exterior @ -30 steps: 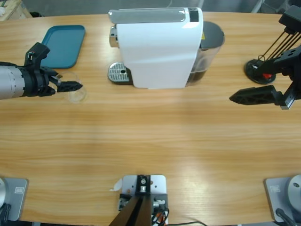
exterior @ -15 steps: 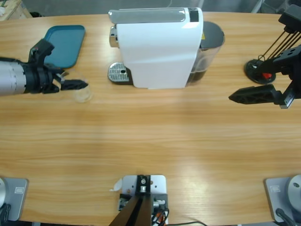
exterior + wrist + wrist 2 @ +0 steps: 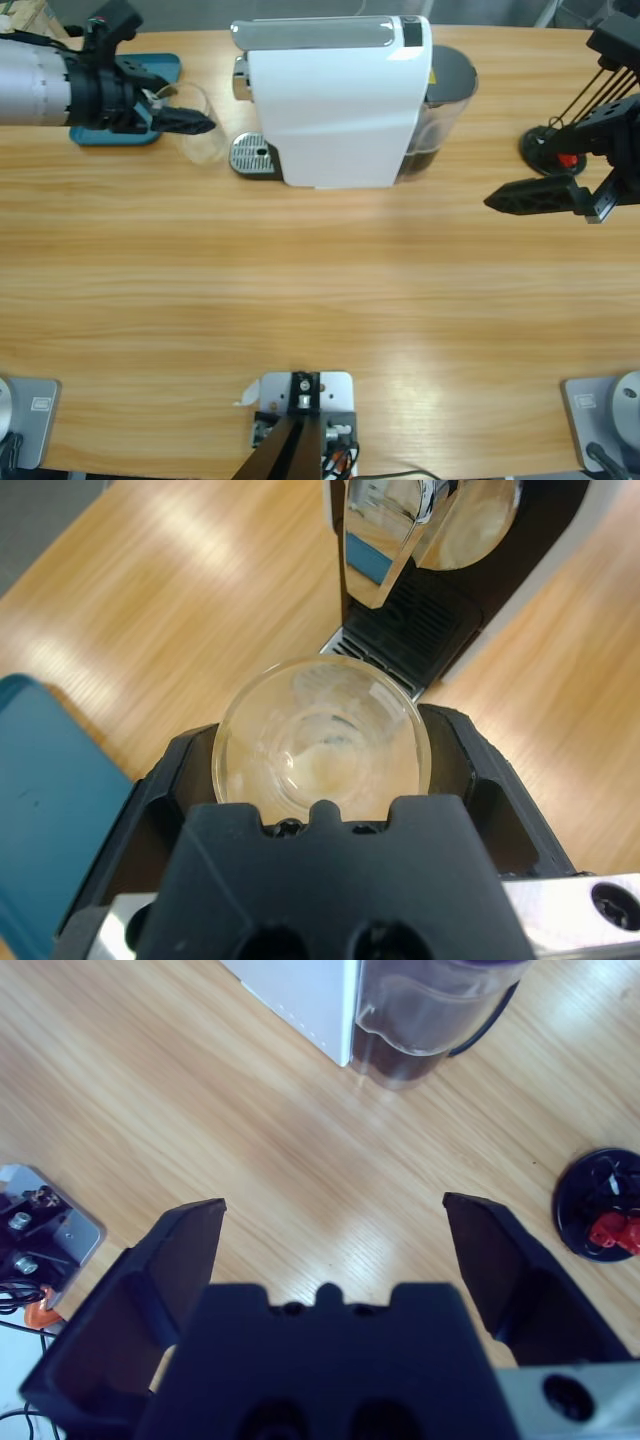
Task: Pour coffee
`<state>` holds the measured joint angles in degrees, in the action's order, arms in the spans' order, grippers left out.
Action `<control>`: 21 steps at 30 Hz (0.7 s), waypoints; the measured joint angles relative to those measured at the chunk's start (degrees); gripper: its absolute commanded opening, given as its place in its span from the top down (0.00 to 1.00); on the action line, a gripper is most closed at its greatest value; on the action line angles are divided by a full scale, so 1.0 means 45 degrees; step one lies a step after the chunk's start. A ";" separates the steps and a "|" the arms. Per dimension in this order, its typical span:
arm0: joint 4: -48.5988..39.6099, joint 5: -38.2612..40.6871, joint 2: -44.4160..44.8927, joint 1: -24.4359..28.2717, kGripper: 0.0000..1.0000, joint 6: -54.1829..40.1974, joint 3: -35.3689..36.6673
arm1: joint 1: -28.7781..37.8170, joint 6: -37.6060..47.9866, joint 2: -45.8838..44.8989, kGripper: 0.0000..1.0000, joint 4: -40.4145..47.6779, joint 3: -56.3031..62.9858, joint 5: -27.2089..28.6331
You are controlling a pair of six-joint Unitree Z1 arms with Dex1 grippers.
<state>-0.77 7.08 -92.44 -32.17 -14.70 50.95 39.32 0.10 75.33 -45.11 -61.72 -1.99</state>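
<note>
One glass cup [image 3: 318, 745] in left claw [image 3: 185, 120]; right claw [image 3: 335, 1235] agape.

clear glass cup [image 3: 318, 743], upright, empty, pale foam film

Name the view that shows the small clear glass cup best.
The left wrist view: the small clear glass cup fills the frame between the left gripper jaws, its inside visible. The high view shows it faintly, beside the drip grate. The right wrist view misses it.
</note>
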 measured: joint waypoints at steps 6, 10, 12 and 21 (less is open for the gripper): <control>-0.0021 0.0115 -0.1006 -0.0060 0.46 -0.0303 0.0257 | -0.0152 -0.0002 0.0174 0.00 0.0060 0.0047 -0.0014; -0.0006 0.0126 -0.1359 -0.0066 0.46 -0.0341 0.0350 | -0.0158 -0.0029 0.0351 0.00 0.0182 0.0054 -0.0037; 0.0011 0.0164 -0.1472 -0.0083 0.46 -0.0341 0.0436 | -0.0158 -0.0030 0.0380 0.00 0.0218 0.0054 -0.0037; 0.0098 0.0209 -0.1829 -0.0288 0.46 -0.0341 0.0932 | -0.0159 -0.0030 0.0488 0.00 0.0335 0.0132 -0.0095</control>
<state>-0.32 8.02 -100.67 -33.46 -16.23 55.14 38.61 -0.03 77.52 -43.61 -61.13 -2.42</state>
